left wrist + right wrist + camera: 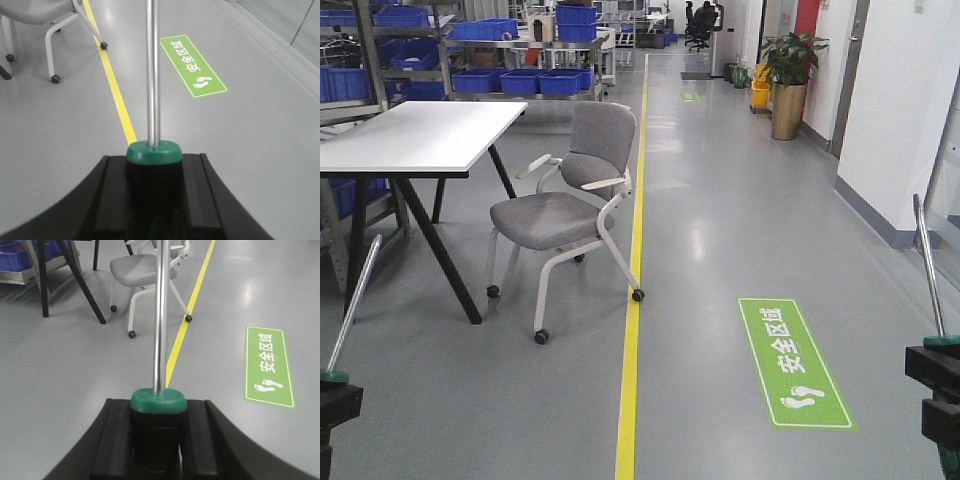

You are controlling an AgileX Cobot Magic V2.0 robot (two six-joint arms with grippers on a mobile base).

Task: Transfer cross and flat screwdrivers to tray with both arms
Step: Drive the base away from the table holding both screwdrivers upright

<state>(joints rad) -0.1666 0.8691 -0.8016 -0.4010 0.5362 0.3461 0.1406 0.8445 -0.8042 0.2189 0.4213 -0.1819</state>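
Gripping both tools: left gripper (154, 175) clamped on left screwdriver (153, 75) by its handle, right gripper (159, 415) clamped on right screwdriver (161, 315) likewise, each shaft running out of the jaws toward 12 o'clock. No tray in view; can't tell which arm is nearer.

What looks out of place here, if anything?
Only the grey chair: it stands apart from the white table, turned askew, one caster on the yellow floor line. The left fingers grip the left screwdriver and the right fingers the right screwdriver squarely by their handles; nothing looks spilled or damaged.
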